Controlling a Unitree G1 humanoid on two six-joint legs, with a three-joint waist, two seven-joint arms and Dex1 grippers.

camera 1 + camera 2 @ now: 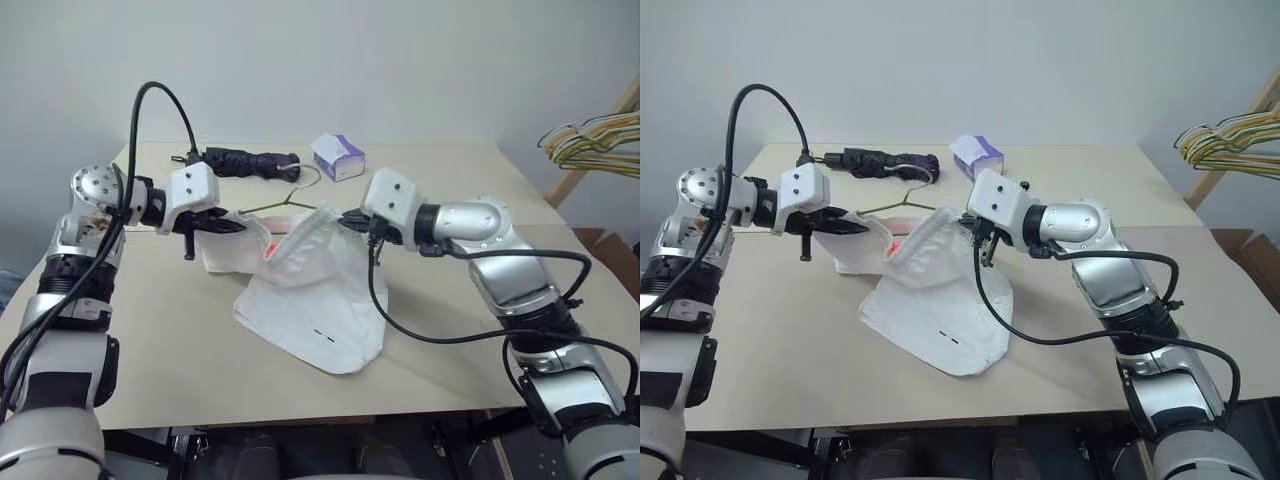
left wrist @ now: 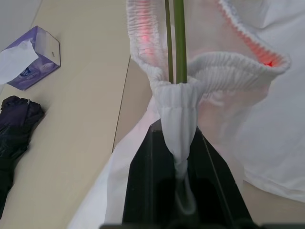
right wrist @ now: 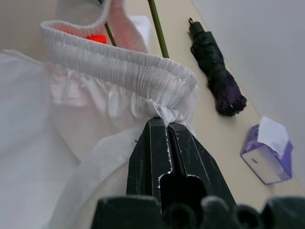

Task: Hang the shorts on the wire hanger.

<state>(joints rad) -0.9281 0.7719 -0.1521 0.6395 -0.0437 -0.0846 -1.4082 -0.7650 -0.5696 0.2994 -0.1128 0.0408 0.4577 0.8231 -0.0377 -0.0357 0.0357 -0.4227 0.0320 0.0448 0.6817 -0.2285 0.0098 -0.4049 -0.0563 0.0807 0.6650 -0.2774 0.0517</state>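
The white shorts hang between my two grippers over the middle of the table, waistband raised and spread open, with the legs draped on the tabletop. My left gripper is shut on one end of the gathered waistband. The right gripper is shut on the opposite end. The olive wire hanger lies on the table just behind the shorts. Its wire runs inside the open waistband in the left wrist view. Small red and dark marks show near a hem.
A folded dark umbrella and a white-and-purple tissue box lie at the back of the beige table. Coloured hangers hang on a wooden rack off the table's far right.
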